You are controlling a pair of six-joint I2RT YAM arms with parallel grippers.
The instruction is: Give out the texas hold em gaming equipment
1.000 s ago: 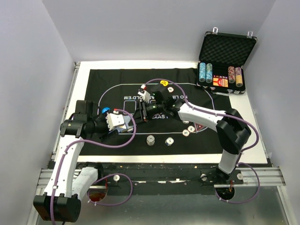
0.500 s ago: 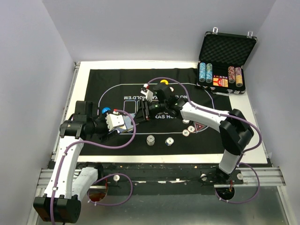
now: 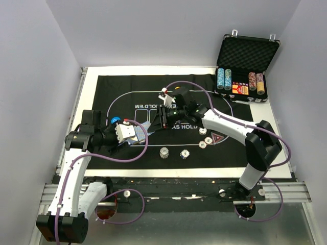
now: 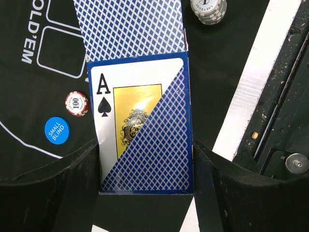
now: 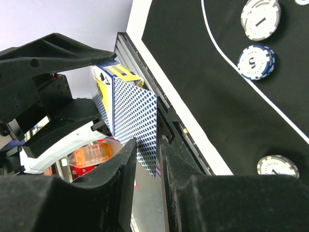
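While the left gripper (image 4: 145, 150) clamps the ace-printed blue deck box (image 4: 166, 145), the right gripper (image 5: 147, 145) narrowly flanks its diamond-backed card (image 5: 137, 111); whether it grips is unclear.

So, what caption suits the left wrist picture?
Deck box clamped in the jaws, a blue-backed card poking out, the blue small-blind button lying on the black mat beside it.
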